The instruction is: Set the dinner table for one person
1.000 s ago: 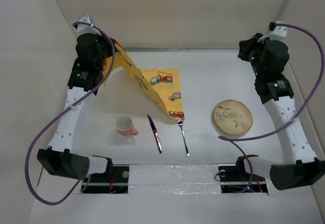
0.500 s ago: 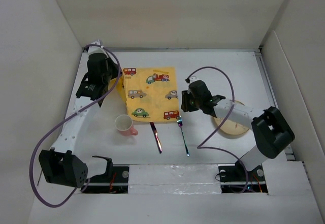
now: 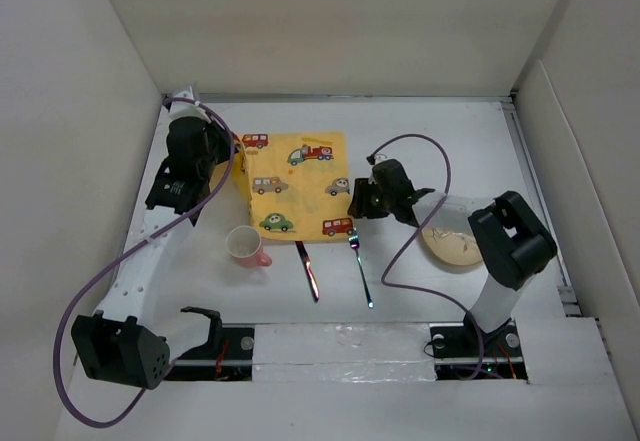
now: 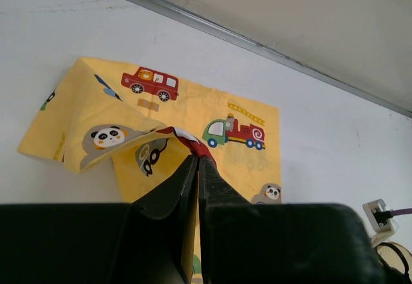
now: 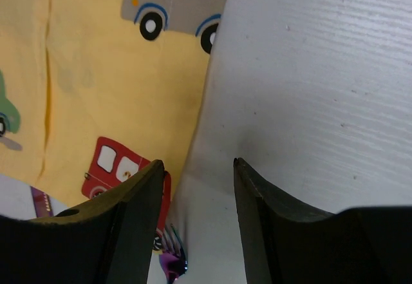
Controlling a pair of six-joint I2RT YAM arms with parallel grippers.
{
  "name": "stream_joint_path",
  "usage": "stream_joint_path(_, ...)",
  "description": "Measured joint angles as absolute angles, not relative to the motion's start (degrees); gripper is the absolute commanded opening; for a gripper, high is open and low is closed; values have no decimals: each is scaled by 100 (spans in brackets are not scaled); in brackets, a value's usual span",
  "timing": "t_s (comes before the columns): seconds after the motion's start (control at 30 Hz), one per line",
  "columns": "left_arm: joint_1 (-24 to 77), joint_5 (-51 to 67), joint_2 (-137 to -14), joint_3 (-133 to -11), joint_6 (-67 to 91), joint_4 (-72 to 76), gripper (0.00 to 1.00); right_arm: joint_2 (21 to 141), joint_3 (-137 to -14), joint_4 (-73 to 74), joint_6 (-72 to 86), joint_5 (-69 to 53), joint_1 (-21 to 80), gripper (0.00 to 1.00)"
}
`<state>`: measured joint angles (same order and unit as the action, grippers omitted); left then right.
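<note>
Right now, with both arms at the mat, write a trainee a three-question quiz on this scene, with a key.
1. Fill in: in the top view, the ____ lies between the pink cup and the fork.
2. Choose: the left gripper is A) open above the yellow mat; B) shut on a raised fold of it; C) out of view.
3. True or false: the right gripper is open and holds nothing.

Key: 1 knife; 2 B; 3 true.
</note>
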<state>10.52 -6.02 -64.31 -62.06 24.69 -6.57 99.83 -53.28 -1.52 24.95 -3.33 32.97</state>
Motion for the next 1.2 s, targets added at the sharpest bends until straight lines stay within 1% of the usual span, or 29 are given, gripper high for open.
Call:
stream_joint_path(0.37, 1052, -449, -6436, -6152, 2471, -574, 0, 10252, -4849, -1653, 3317, -1732, 2707, 49)
stream_joint_path(0.6, 1052, -425, -6438, -6152, 2471, -556, 0, 10416, -4700, -2110, 3662, -2370, 2657, 43)
stream_joint_path(0.67, 1052, -414, -6438, -6149, 2471, -548, 0, 10479, -4672, -2239, 3763, -2495, 2652, 39)
stream_joint_path(0.77, 1052, -408, -6438, -6149, 2469, -541, 0, 10569, -4593, -2434, 3907, -2676, 2615, 30)
stream_joint_path(0.8, 1052, -405, -6438, -6149, 2469, -541, 0, 10593, -4591, -2464, 3951, -2718, 2604, 23)
stream_joint_path(0.87, 1052, -399, -6438, -6149, 2469, -539, 0, 10617, -4571, -2495, 4018, -2749, 2574, 16)
stream_joint_path(0.9, 1052, -395, -6438, -6147, 2469, -537, 0, 10615, -4536, -2515, 4051, -2749, 2556, 8)
stream_joint_path(0.93, 1052, -392, -6438, -6147, 2471, -537, 0, 10604, -4501, -2526, 4084, -2744, 2545, 4)
stream_joint_path(1.0, 1052, -390, -6438, -6147, 2471, -537, 0, 10549, -4447, -2530, 4141, -2733, 2506, 0)
stream_joint_path(1.13, 1052, -392, -6477, -6163, 2473, -534, 0, 10125, -4493, -2399, 4143, -2665, 2471, 0)
stream_joint_path(1.2, 1052, -419, -6606, -6333, 2473, -617, 0, 9793, -4766, -2161, 4082, -2622, 2456, 0)
